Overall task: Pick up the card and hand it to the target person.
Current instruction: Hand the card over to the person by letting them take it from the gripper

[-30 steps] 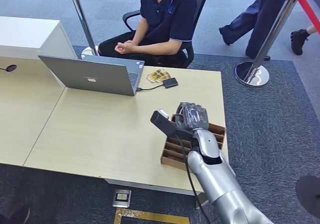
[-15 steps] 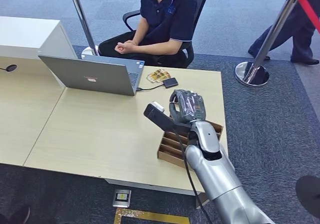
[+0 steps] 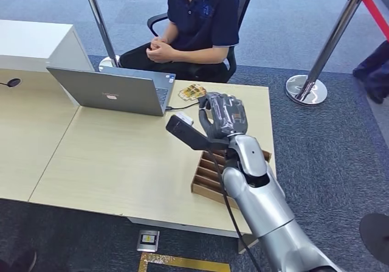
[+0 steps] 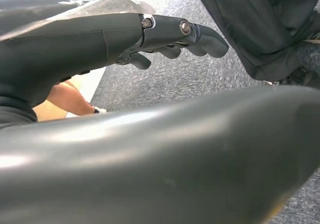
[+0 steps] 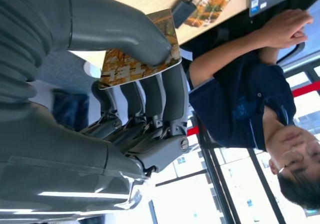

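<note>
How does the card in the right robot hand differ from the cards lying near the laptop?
The held card is a single card off the table, pinched by the right robot hand; the cards near the laptop lie flat on the table as a small untouched group. Both show orange-yellow print.

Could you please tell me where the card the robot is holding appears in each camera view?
Head view: hidden behind the right hand, raised over the table's far right part.
Left wrist view: not in it.
Right wrist view: the card is pinched between thumb and fingers, upper centre of the picture.
Shared landmark: the seated person in the dark blue shirt, also in the right wrist view.
</note>
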`<state>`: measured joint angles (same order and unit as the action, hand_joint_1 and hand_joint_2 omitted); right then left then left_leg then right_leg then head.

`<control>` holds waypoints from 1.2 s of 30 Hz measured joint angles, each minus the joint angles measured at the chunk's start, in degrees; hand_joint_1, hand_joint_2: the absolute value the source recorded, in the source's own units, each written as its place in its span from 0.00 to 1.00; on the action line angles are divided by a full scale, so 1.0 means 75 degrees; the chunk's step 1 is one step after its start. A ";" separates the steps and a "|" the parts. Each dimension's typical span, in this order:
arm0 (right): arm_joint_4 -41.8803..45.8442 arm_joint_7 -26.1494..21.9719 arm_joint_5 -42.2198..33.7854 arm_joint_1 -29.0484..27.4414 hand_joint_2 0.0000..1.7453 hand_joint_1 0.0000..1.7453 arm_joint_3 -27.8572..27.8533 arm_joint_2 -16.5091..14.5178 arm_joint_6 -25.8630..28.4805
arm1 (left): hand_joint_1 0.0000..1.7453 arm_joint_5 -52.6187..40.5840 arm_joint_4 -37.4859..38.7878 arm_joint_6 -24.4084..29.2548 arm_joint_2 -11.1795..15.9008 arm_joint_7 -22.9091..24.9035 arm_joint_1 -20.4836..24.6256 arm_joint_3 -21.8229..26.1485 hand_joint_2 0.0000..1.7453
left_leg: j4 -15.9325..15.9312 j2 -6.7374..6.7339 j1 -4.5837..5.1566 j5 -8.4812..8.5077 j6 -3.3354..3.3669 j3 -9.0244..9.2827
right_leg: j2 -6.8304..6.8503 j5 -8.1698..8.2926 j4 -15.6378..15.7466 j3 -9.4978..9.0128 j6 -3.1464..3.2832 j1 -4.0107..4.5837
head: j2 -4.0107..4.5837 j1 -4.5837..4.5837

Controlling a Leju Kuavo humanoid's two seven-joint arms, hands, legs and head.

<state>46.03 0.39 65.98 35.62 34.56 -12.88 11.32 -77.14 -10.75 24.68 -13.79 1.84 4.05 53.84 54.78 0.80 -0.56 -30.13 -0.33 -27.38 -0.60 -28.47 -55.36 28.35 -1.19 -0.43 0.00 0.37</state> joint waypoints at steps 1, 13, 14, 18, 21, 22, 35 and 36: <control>0.0010 0.0090 0.0025 0.0096 1.00 0.79 0.0015 -0.0024 -0.0006 | 0.00 -0.0019 0.0000 0.0000 0.0001 -0.0014 0.0001 0.0000 0.00 | 0.0000 0.0000 0.0000 0.0000 0.0000 0.0000 | 0.0000 0.0001 -0.0001 0.0000 0.0002 0.0000 | 0.0000 0.0000; -0.1475 0.1112 0.0680 0.1696 1.00 0.80 0.0043 -0.0629 0.0512 | 0.00 -0.0161 0.0000 0.0000 0.0002 -0.0201 0.0009 -0.0001 0.00 | 0.0000 -0.0001 -0.0002 0.0006 -0.0004 0.0001 | 0.0000 0.0005 -0.0003 0.0002 0.0007 0.0000 | 0.0000 0.0001; -0.1657 0.1159 0.0710 0.1793 1.00 0.80 0.0042 -0.0653 0.0525 | 0.00 -0.0181 0.0000 -0.0001 0.0002 -0.0196 0.0010 -0.0002 0.00 | 0.0000 -0.0001 -0.0001 0.0006 -0.0004 0.0001 | 0.0000 0.0005 -0.0003 0.0002 0.0007 0.0001 | 0.0000 0.0001; -0.2283 0.1308 0.0812 0.2076 1.00 0.79 0.0041 -0.0719 0.0516 | 0.00 -0.0206 0.0000 -0.0001 0.0002 -0.0117 0.0013 -0.0010 0.00 | 0.0001 -0.0001 -0.0001 0.0006 -0.0004 0.0000 | 0.0000 0.0005 -0.0002 0.0002 0.0007 0.0000 | 0.0000 0.0001; -0.2598 0.1316 0.0857 0.2143 1.00 0.76 0.0041 -0.0778 0.0448 | 0.00 -0.0128 0.0000 0.0007 0.0002 -0.0034 0.0013 -0.0010 0.00 | 0.0001 -0.0001 -0.0001 0.0005 -0.0004 0.0000 | 0.0000 0.0005 -0.0002 0.0002 0.0007 0.0000 | 0.0000 0.0000; -0.2685 0.1316 0.0871 0.2146 1.00 0.75 0.0041 -0.0798 0.0426 | 0.00 -0.0092 0.0000 0.0013 0.0001 -0.0022 0.0012 -0.0010 0.00 | 0.0001 -0.0001 -0.0001 0.0005 -0.0004 0.0000 | 0.0000 0.0005 -0.0002 0.0003 0.0007 0.0000 | 0.0000 0.0000; -0.3412 0.1390 0.1081 0.1998 0.25 0.00 0.0044 -0.0825 0.0215 | 0.00 -0.0064 0.0006 0.0032 0.0004 -0.0015 0.0008 -0.0010 0.00 | 0.0002 -0.0001 -0.0002 0.0006 -0.0004 0.0000 | 0.0000 0.0006 -0.0002 0.0004 0.0008 0.0000 | 0.0000 0.0000; -0.3441 0.1394 0.1086 0.1970 0.00 0.00 0.0044 -0.0820 0.0224 | 0.00 -0.0063 0.0006 0.0032 0.0005 -0.0015 0.0008 -0.0010 0.00 | 0.0002 -0.0001 -0.0002 0.0006 -0.0004 0.0000 | 0.0000 0.0006 -0.0002 0.0004 0.0008 0.0000 | 0.0000 0.0000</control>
<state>20.22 10.84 74.13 50.39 34.88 -19.03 13.00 -77.62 -10.71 24.92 -13.75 1.73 4.11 53.77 54.79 0.79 -0.57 -30.09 -0.36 -27.38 -0.60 -28.43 -55.37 28.38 -1.13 -0.43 0.00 0.37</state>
